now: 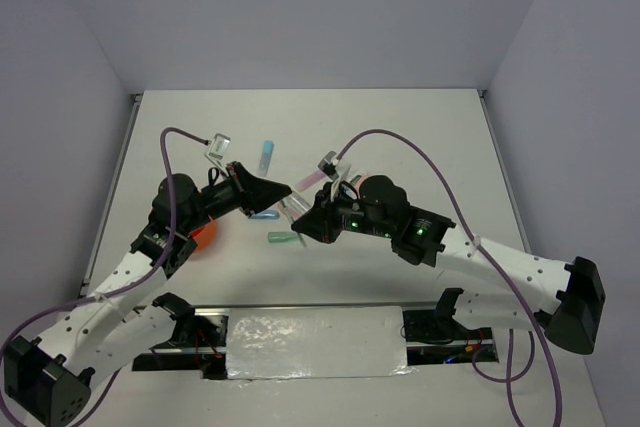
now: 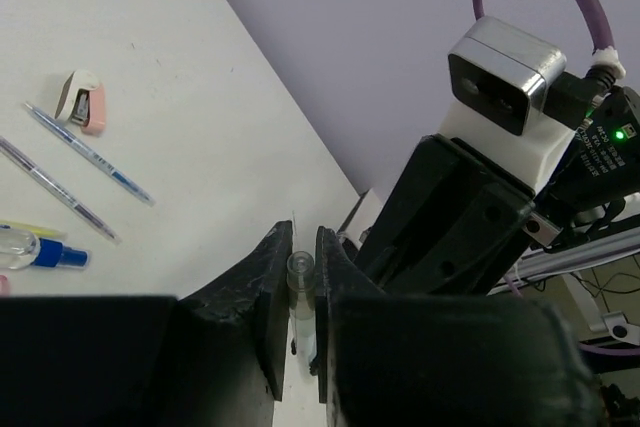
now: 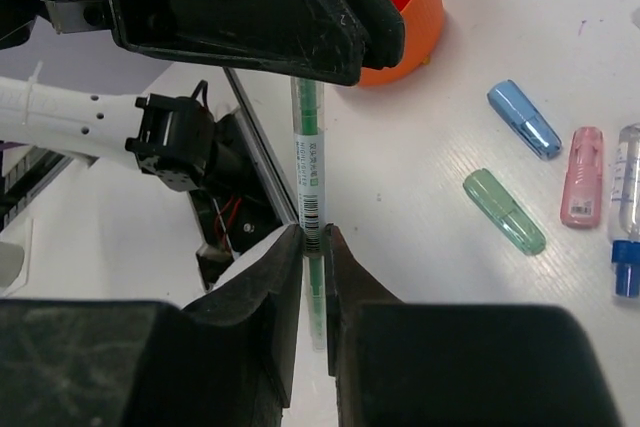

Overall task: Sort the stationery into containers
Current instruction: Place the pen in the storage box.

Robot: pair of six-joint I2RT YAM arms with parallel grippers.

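The green-and-clear pen (image 3: 308,162) is held over the middle of the bench (image 1: 400,137), gripped at both ends. The right jaws are clenched on its barcoded barrel, and the left jaws are clamped on its other end. The orange cup (image 3: 420,17) stands nearer the bench's left edge. Near it lie a blue capsule (image 3: 524,119), a green capsule (image 3: 504,211) and a pink capsule (image 3: 582,176), none touching.

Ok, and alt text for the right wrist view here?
The right gripper pinches a green pen near its barcode label, while the left gripper grips its upper end. Beyond, on the white table, are an orange cup, a blue capsule, a green capsule, a pink capsule and a clear blue-capped item at the right edge.
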